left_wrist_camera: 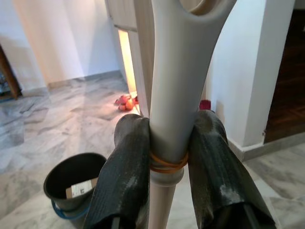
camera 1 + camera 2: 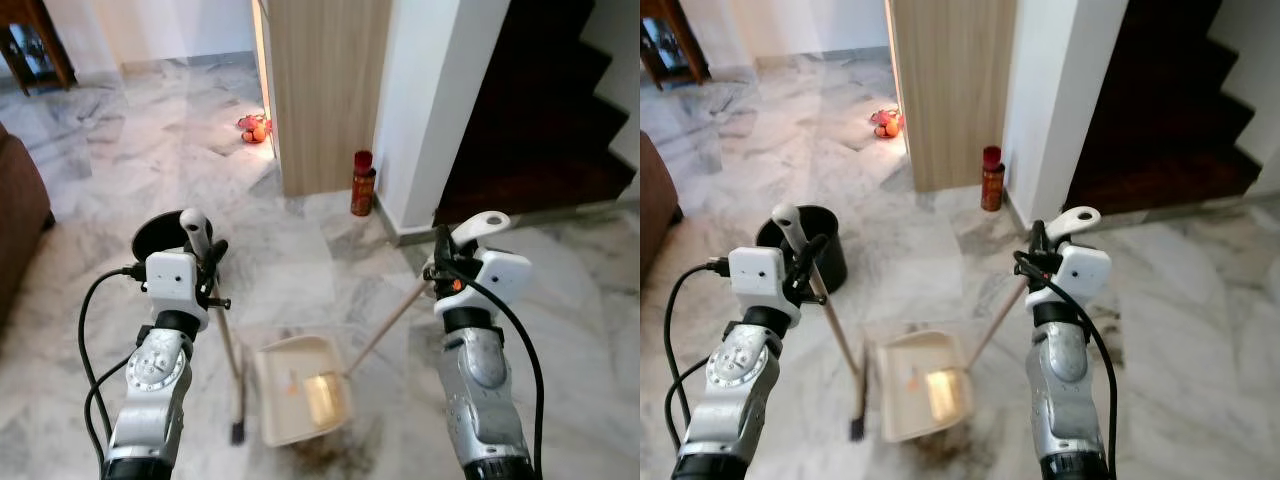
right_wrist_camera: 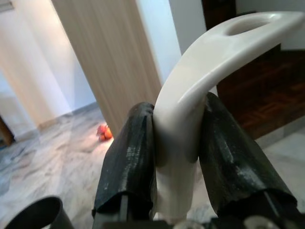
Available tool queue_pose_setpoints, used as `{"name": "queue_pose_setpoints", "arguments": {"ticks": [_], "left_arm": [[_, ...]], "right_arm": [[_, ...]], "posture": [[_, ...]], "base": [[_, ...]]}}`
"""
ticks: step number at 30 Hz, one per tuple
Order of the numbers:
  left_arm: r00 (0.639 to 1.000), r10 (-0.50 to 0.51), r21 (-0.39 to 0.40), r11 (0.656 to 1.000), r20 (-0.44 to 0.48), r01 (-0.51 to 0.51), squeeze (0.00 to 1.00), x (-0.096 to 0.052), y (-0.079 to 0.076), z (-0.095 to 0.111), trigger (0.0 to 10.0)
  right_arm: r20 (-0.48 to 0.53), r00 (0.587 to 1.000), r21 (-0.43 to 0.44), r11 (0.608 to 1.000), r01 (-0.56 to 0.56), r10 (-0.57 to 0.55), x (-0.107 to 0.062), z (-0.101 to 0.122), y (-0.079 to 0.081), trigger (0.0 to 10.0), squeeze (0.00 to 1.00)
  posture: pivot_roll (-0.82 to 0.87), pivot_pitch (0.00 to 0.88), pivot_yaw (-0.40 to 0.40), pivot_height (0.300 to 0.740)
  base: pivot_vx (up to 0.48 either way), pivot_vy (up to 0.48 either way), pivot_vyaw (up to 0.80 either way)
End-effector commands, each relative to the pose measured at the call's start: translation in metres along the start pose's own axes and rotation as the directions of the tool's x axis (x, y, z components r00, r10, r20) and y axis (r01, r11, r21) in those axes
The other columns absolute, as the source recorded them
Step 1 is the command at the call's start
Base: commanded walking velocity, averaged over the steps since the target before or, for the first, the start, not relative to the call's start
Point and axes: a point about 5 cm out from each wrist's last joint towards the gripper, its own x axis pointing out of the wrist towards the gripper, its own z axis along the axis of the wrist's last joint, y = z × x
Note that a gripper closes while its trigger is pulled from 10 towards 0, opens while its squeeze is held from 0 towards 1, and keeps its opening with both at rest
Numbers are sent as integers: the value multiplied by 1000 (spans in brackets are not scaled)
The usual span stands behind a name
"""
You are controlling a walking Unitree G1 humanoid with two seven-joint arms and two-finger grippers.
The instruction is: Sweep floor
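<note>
The left gripper (image 1: 164, 157) is clamped on the white grip of one broom (image 2: 840, 345), both black fingers (image 1: 125, 176) pressed against it just above an orange rubber band. The broom's long axis runs from that grip down to the dark bristle head resting on the marble floor (image 2: 130, 150), just left of the dustpan. The right gripper (image 3: 176, 157) is closed tight on the curved white handle end of the one dustpan (image 2: 300, 390); its stick slants down and leftward from the gripper to the cream pan, which lies flat on the floor between the two arms with its open mouth toward the broom. One black bucket (image 2: 825, 245) stands behind the left gripper. One red can (image 2: 362, 183) stands upright at the foot of the wooden panel (image 2: 325, 90), and a small orange-red object (image 2: 253, 129) lies farther back on the floor. Dark stairs (image 2: 545, 110) rise at the right.
</note>
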Motion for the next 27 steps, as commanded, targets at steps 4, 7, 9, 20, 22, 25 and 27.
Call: {"name": "queue_pose_setpoints", "arguments": {"ticks": [4, 7, 9, 20, 22, 25, 27], "left_arm": [[999, 3, 6, 1000, 35, -3, 0, 2, 3, 8, 10000], [999, 2, 8, 1000, 34, -3, 0, 2, 4, 8, 10000], [999, 3, 7, 1000, 35, -3, 0, 2, 4, 9, 10000], [999, 1, 13, 1000, 37, -1, 0, 3, 4, 10, 10000], [999, 1, 13, 1000, 37, -1, 0, 3, 4, 10, 10000], [999, -1, 19, 1000, 36, 0, 0, 3, 5, 10, 10000], [999, -5, 22, 1000, 38, 4, 0, 3, 4, 10, 10000]], "right_arm": [[68, 997, -16, 1000, -25, 26, 6, 14, 5, 10000, 0], [67, 997, -14, 1000, -26, 27, 6, 13, 6, 10000, 0], [67, 997, -16, 999, -28, 29, 6, 13, 6, 10000, 0], [70, 997, -16, 999, -35, 36, 7, 13, 7, 10000, 0], [70, 997, -16, 999, -35, 36, 7, 13, 7, 10000, 0], [70, 997, -15, 999, -36, 37, 7, 13, 8, 10000, 0], [69, 997, -6, 999, -34, 34, 7, 13, 8, 10000, 0]], "posture": [[36, 8, 10, 740], [37, 7, 11, 740], [37, 8, 11, 740], [40, 6, 14, 740], [40, 6, 14, 740], [41, 6, 16, 740], [42, 6, 17, 740]], "base": [[0, 374, 336], [0, 374, 0], [0, 373, 0], [0, 374, 355], [0, 373, 509], [0, 90, 469], [0, 0, 0]]}}
